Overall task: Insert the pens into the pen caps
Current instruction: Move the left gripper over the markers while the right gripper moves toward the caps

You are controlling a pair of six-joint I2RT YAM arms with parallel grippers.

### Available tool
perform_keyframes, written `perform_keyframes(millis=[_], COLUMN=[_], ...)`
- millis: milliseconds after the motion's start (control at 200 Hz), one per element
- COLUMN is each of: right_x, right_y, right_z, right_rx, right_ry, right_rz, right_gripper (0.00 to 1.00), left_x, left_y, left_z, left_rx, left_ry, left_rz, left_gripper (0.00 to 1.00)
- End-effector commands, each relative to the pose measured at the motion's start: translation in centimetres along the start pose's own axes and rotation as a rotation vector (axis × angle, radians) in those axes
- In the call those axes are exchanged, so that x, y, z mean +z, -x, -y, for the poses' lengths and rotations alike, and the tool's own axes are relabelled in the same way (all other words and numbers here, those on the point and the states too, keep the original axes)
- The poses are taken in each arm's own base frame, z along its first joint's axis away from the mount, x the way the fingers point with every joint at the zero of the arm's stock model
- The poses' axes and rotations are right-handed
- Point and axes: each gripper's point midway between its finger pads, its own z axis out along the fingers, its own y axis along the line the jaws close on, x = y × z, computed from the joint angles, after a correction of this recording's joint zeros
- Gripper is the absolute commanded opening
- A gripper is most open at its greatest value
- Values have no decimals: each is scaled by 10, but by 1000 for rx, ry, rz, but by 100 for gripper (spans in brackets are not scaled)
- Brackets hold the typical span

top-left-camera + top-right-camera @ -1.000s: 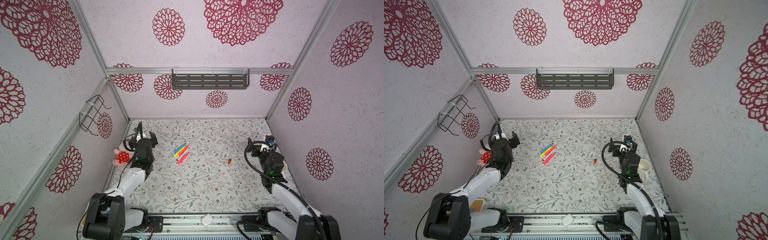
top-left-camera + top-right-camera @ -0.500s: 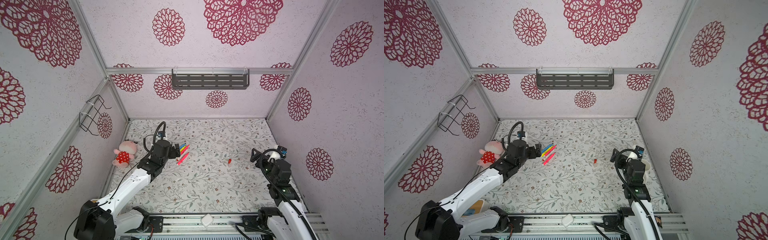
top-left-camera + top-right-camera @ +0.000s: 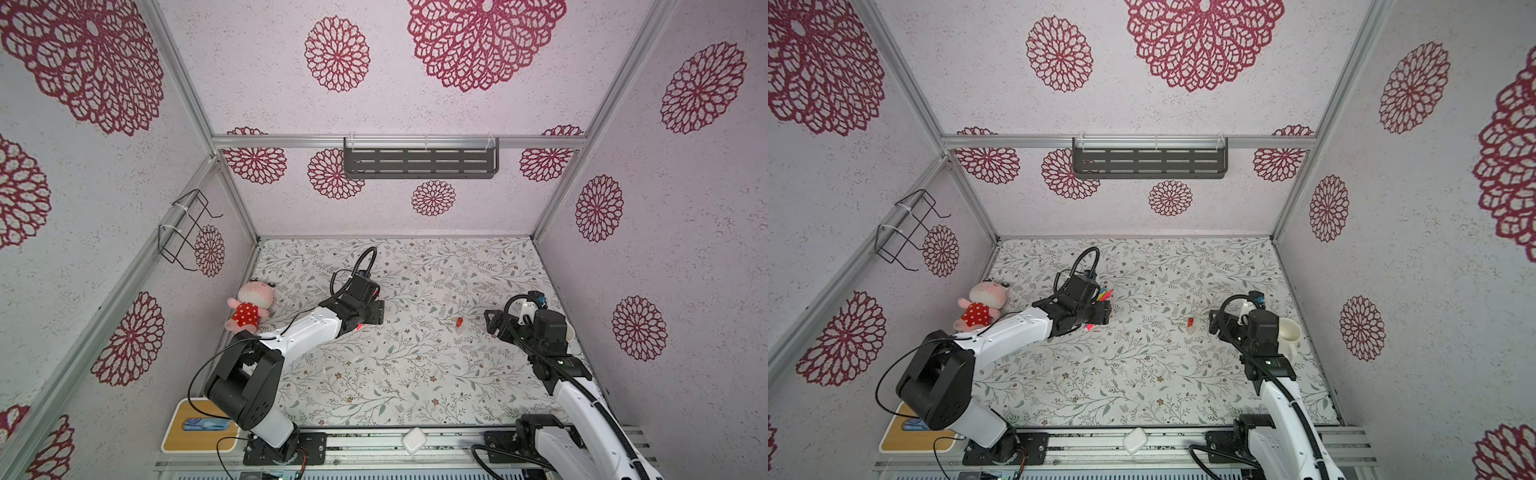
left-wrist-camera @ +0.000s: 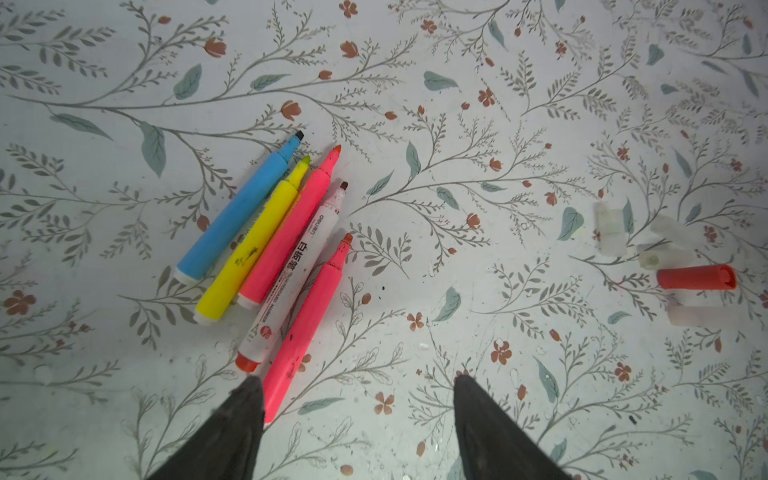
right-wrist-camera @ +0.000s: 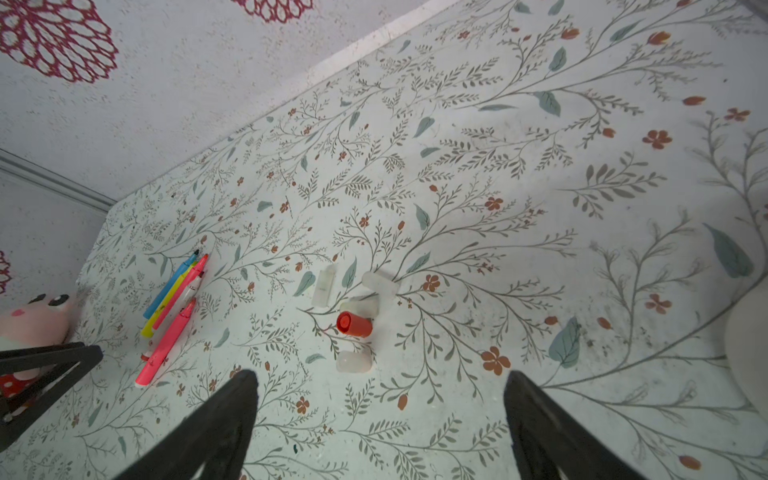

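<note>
Left wrist view: empty fingers (image 4: 232,428) spread apart, one tip overlapping a pink pen (image 4: 307,320).

Five uncapped pens (image 4: 286,232) lie side by side on the desk (image 4: 457,104), tips all pointing one way: blue, yellow, pink, white-barrelled, then another pink. Well apart from them the caps (image 4: 609,228) huddle together, four clear around one red cap (image 4: 696,277).
</note>
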Motion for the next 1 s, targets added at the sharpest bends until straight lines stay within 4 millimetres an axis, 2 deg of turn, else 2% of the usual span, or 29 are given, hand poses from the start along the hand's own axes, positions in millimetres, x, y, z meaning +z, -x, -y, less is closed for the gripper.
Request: perform_keyframes(millis=[0, 125, 355, 706, 996], right_x=[-3, 2, 13, 16, 12], right_y=[10, 7, 2, -3, 2], right_z=[-15, -20, -25, -31, -35], right_rx=[-53, -63, -79, -102, -101], right_ry=[50, 72, 82, 80, 80], right_rz=[19, 9, -28, -45, -31], right_gripper=[94, 93, 86, 82, 81], left_x=[4, 15, 32, 44, 52], left_y=[-4, -11, -17, -16, -17], left_z=[1, -4, -15, -23, -25], left_rx=[28, 41, 31, 40, 55], left_ry=[1, 15, 32, 48, 62], left_rz=[-33, -65, -115, -140, -159], left_gripper=[71, 66, 60, 56, 53])
